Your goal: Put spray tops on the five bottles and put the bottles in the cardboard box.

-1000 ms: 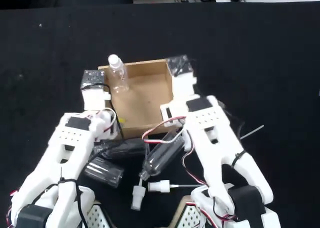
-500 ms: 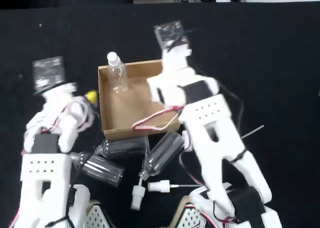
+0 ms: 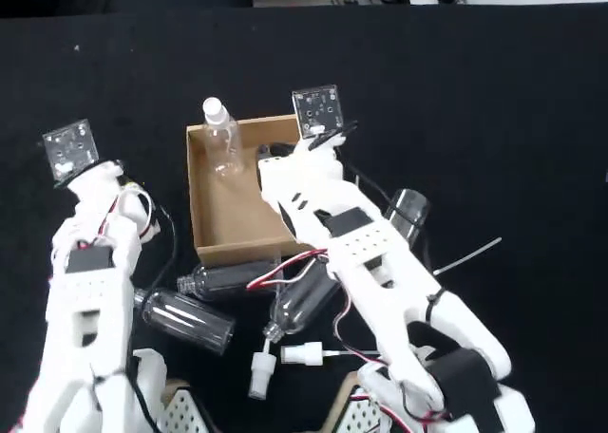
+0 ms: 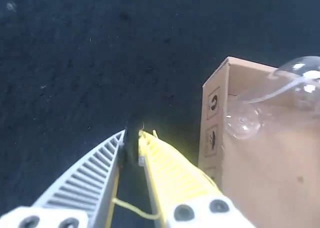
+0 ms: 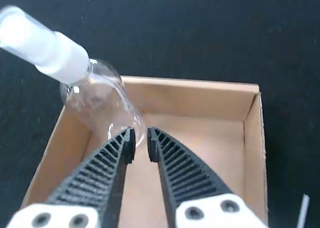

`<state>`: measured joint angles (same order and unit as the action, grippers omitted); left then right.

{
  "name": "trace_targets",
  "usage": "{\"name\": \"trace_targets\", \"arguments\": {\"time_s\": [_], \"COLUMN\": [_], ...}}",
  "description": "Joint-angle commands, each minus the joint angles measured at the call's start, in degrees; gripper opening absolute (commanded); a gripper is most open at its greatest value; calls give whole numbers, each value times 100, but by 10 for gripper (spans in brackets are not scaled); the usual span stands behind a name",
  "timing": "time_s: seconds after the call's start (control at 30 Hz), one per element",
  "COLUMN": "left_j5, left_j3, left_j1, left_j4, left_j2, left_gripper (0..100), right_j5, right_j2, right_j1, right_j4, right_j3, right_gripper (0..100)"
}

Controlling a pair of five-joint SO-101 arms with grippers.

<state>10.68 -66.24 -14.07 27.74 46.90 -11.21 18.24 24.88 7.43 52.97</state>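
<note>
- Logging layout: the cardboard box [image 3: 194, 196] sits open side up on the black surface [image 3: 513, 91], between the two arms.
- The capped bottle [image 3: 225, 146], clear with a white top, is inside the box. It leans in the far corner on the left arm's side, with its top above the rim.
- Three bottles without tops lie on their sides on the surface in front of the box. The near-wall bottle [image 3: 228, 279] is just beside the front wall, and the outer bottle [image 3: 185, 317] is closer to the left arm's base. The slanted bottle [image 3: 304, 298] lies partly under the right arm.
- The fifth bottle [image 3: 407, 211] lies outside the box on the right arm's far side, also bare-necked.
- Spray top A [image 3: 261, 371] and spray top B [image 3: 302, 354] lie loose near the slanted bottle's neck. A dip tube [image 3: 472, 254] lies apart, farther right.
- The right tool [image 5: 140, 135] hangs over the box interior, its jaws a narrow slit apart with nothing between them. One fingertip is just beside the capped bottle's base; I cannot tell if they touch.
- The left tool [image 4: 132, 135] is outside the box, beside its left wall and over bare surface. Its jaws are closed and empty.
</note>
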Motion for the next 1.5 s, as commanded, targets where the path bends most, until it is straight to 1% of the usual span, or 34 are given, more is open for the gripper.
{"name": "trace_targets", "arguments": {"time_s": [0.0,0.13,0.27,0.57,0.77,1.23,1.33,1.47], "left_j5": [53,527,721,712,712,712,703,677], "left_j3": [541,462,286,286,295,295,295,286], "left_j1": [-31,-84,-84,-75,-75,-75,-75,-84], "left_j4": [-668,-897,-932,-932,-932,-932,-932,-879], "left_j2": [-1108,-1327,-1310,-1310,-1310,-1310,-1310,-1310], "left_gripper": [29,29,29,29,29,29,29,29], "right_j5": [-26,-26,-26,-44,-26,-26,-26,-26], "right_j2": [-690,-1376,-1868,-2818,-3108,-3064,-2580,-1420], "right_j1": [88,88,97,114,492,501,440,378], "right_j4": [-923,-1371,-1415,-1415,-1451,-1433,-1292,-905], "right_j3": [-145,-418,-734,-1525,-1692,-1692,-1473,-954], "right_gripper": [34,34,34,34,38,39,40,40]}}
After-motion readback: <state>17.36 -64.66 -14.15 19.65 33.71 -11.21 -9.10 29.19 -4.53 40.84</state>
